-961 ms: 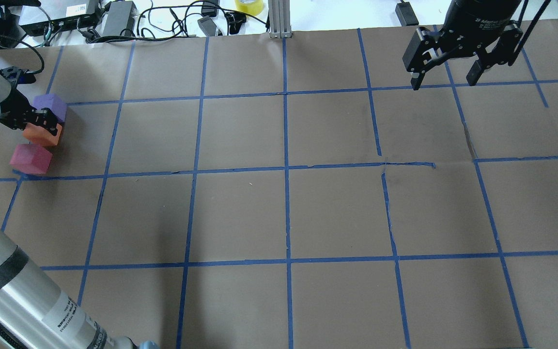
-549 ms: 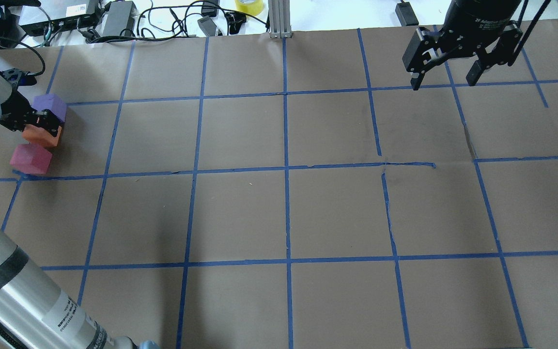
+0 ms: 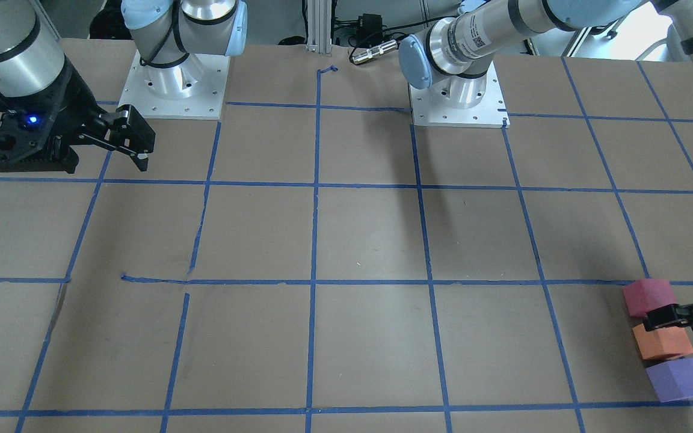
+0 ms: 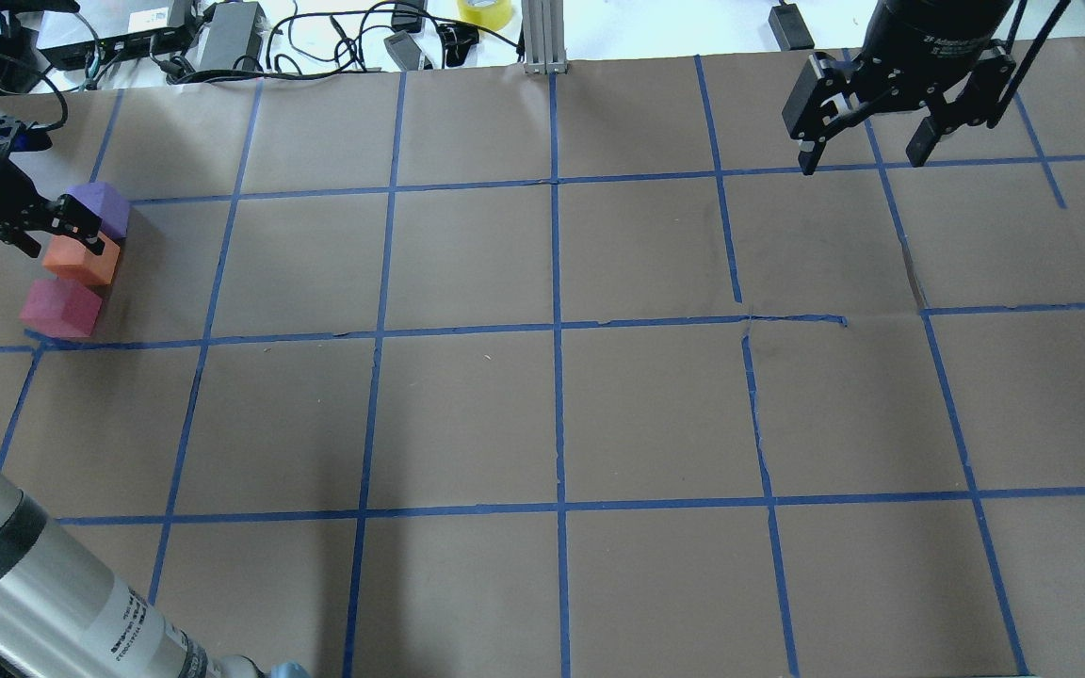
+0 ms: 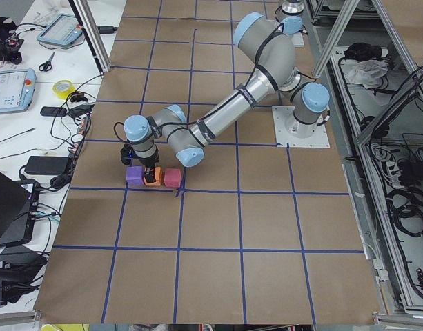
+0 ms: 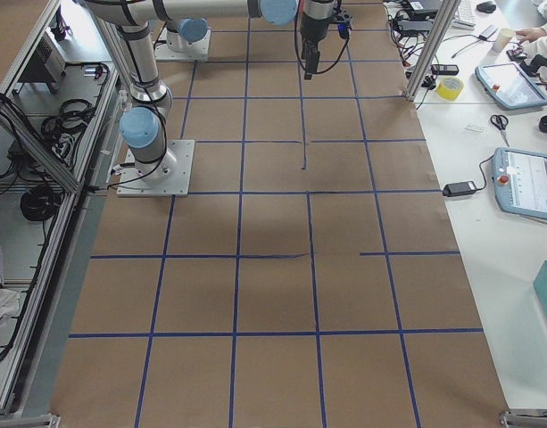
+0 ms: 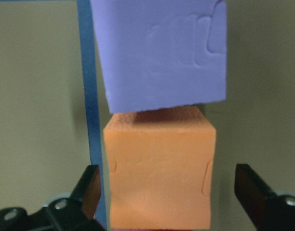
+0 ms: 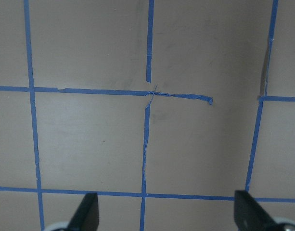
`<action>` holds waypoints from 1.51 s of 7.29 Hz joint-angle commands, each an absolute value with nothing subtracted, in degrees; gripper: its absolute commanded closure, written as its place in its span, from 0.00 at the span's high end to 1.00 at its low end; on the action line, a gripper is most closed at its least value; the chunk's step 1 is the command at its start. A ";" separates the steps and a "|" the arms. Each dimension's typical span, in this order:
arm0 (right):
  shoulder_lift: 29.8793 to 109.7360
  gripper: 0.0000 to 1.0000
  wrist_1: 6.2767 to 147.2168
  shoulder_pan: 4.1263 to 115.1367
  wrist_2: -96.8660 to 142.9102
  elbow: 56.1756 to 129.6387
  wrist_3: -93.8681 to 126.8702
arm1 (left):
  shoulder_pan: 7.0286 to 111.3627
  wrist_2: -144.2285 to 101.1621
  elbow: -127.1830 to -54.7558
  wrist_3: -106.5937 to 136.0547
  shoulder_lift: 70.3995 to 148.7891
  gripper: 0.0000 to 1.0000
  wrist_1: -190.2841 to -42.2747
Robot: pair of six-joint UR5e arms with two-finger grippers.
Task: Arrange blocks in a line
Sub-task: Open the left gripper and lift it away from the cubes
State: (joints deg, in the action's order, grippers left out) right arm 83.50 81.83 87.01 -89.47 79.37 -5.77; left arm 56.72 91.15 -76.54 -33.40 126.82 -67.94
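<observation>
The three matte foam blocks lie in one row on the table (image 4: 542, 414). The purple block (image 4: 100, 205) touches one side of the orange block (image 4: 81, 261), and the red-pink block (image 4: 59, 308) sits just beside the opposite side. Purple and orange faces carry faint press marks. My left pincer (image 7: 169, 192) is released, its fingers raised above the orange block without contact. My right pincer (image 4: 863, 160) is released and empty, well apart from the orange block.

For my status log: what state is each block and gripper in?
orange block: on the table, middle of the row
red-pink block: on the table, row's end nearer the robot
purple block: on the table, row's far end
left gripper: open, above the orange block
right gripper: open, empty
</observation>
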 commanded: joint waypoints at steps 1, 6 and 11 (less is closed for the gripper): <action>83.50 1.00 81.83 87.01 -89.39 79.37 -5.80 | 57.30 93.84 -76.20 -33.58 116.42 1.00 -80.28; 83.58 1.00 81.91 87.01 -89.47 79.01 -5.54 | 75.08 94.40 -81.48 -12.02 99.33 1.00 -94.92; 83.58 1.00 81.91 87.01 -89.30 79.10 -5.54 | 99.21 92.65 -82.18 5.63 97.30 1.00 -87.64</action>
